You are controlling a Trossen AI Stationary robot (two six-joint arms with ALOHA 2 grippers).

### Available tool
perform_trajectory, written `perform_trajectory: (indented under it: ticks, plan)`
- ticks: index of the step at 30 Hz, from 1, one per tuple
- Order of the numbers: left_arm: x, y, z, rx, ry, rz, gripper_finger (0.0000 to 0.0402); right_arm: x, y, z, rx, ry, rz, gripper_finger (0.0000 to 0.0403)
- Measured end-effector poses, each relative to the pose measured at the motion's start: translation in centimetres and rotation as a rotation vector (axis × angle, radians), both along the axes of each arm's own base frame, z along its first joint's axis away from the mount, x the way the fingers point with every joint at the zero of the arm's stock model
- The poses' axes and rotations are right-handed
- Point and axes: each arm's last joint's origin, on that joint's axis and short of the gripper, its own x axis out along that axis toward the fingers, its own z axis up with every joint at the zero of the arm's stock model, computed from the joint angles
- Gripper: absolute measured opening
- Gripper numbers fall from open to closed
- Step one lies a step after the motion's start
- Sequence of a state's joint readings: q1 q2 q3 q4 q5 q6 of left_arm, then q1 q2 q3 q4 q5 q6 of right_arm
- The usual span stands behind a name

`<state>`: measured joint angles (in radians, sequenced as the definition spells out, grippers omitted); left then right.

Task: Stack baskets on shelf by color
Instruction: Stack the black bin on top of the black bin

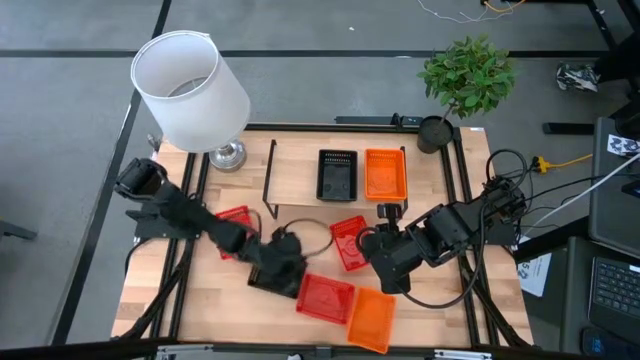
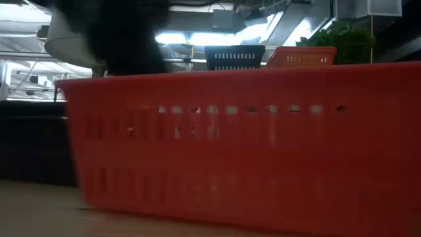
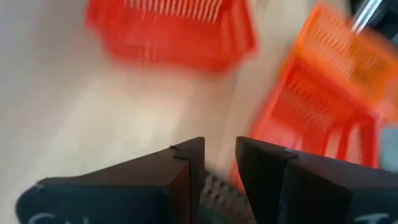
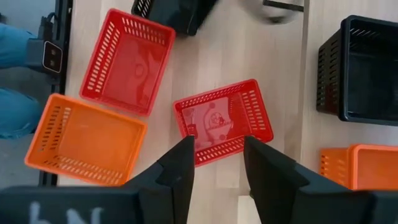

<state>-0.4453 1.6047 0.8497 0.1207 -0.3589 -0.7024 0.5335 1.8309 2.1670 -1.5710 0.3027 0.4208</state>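
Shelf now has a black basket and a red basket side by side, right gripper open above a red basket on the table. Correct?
Not quite: beside the black basket on the shelf sits an orange basket, per the high view. The right gripper is open above a red basket.

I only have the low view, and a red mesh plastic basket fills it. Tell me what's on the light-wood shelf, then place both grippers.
Observer: A black mesh plastic basket and an orange mesh plastic basket sit side by side on the light-wood shelf; its left end is bare.
Operator: Right gripper now.
Observer: The right gripper is open above a small red basket lying mid-table.
Operator: Now the left.
Observer: The left gripper is low near the table's front, facing a second red basket and a second orange basket.
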Motion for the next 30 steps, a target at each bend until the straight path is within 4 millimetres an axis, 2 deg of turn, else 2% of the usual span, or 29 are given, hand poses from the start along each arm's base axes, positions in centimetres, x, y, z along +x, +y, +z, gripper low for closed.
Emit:
perform_trajectory:
  ticks: [3, 6, 10, 13, 15, 18, 23, 27, 30]
  plan:
    - [0.7, 0.6, 0.7, -0.011, -0.057, -0.074, 0.0084, 0.0, 0.0, 0.0, 0.011, -0.003, -0.023, 0.0137]
    - [-0.1, 0.3, 1.7, -0.086, -0.032, -0.201, 0.0084, 0.3, 0.2, 0.1, 0.028, -0.035, -0.024, 0.0137]
    - [-2.7, -1.3, 3.3, -0.223, 0.057, -0.313, 0.0084, 1.9, 1.2, -0.4, 0.073, -0.102, -0.005, 0.0137]
    - [-5.5, -3.4, 5.0, -0.304, 0.083, -0.384, 0.0083, 3.4, 2.0, -1.6, 0.059, -0.107, 0.043, 0.0137]
    - [-7.8, -5.1, 6.2, -0.313, 0.065, -0.416, 0.0081, 4.6, 2.6, -2.9, 0.041, -0.093, 0.06, 0.0137]
    - [-11.2, -7.1, 7.2, -0.236, -0.002, -0.38, 0.0077, 7.1, 3.3, -5.3, 0.027, -0.099, 0.071, 0.0137]
    - [-15.3, -9.1, 7.0, -0.051, -0.085, -0.311, 0.0074, 12.0, 4.4, -9.9, 0.011, -0.154, 0.174, 0.0137]
    - [-16.8, -9.3, 6.5, 0.04, -0.11, -0.238, 0.0074, 15.7, 5.0, -13.8, 0.033, -0.227, 0.205, 0.0137]
    - [-17.0, -9.1, 6.3, 0.051, -0.101, -0.204, 0.0074, 17.4, 4.9, -17.3, 0.026, -0.194, 0.208, 0.0137]
